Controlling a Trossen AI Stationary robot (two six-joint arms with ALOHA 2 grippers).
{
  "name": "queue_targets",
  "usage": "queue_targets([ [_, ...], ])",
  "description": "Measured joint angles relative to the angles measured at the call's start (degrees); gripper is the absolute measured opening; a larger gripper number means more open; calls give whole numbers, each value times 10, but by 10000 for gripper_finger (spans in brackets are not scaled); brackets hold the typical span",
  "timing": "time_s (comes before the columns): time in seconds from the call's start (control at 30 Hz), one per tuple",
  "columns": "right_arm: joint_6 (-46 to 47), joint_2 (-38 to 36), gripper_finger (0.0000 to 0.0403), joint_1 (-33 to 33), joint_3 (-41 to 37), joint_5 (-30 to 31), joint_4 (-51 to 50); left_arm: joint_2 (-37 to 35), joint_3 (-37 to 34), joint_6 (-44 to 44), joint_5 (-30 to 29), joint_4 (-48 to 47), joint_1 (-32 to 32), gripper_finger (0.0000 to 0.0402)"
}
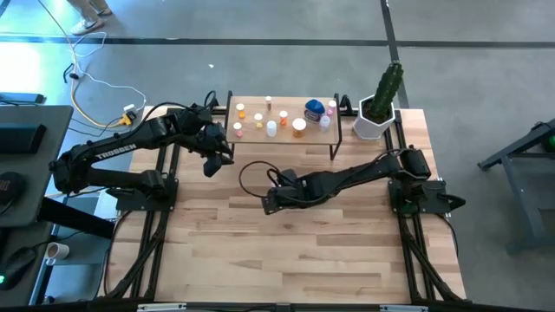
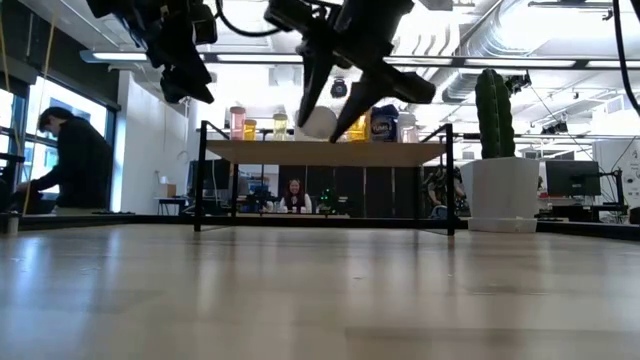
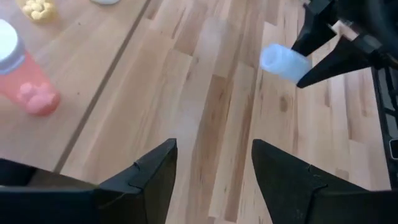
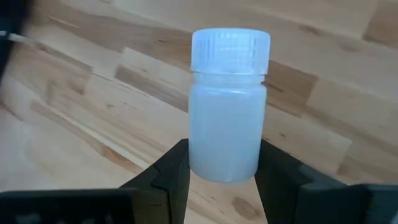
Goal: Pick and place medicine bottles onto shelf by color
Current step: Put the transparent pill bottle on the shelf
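1. A white bottle (image 4: 228, 106) of frosted, translucent plastic, cylindrical with a ribbed screw cap, is held between the jaws of the right gripper (image 4: 224, 165), clear of the counter (image 1: 295, 251).
2. In the high view, the right gripper (image 1: 270, 201) is seen near the counter's centre, at about 6 o'clock from the shelf (image 1: 282, 139).
3. The left gripper (image 1: 212, 163) is held at about 8 o'clock from the shelf, its jaws parted and empty; its fingers (image 3: 152, 177) are dark, angular and matte.
4. The shelf is a light wood rectangle on thin black metal legs; small white, clear and orange bottles (image 1: 282, 121) and a round blue one (image 1: 314, 108) are stood on it.
5. A clear bottle with pink contents (image 3: 28, 78) and a white cap is seen on the shelf top in the left wrist view.
6. The counter is made of pale butcher-block planks with visible grain.
7. "TROSSEN" is printed in white on the left arm (image 1: 117, 152).
8. A ribbed green cactus (image 1: 388, 87) in a white pot is stood at 3 o'clock from the shelf.
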Motion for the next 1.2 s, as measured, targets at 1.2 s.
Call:
queue_targets([
  [1.2, -400, -1, 138, -11, 106, -61, 136, 0, 0, -53, 132, 170, -117, 230],
])
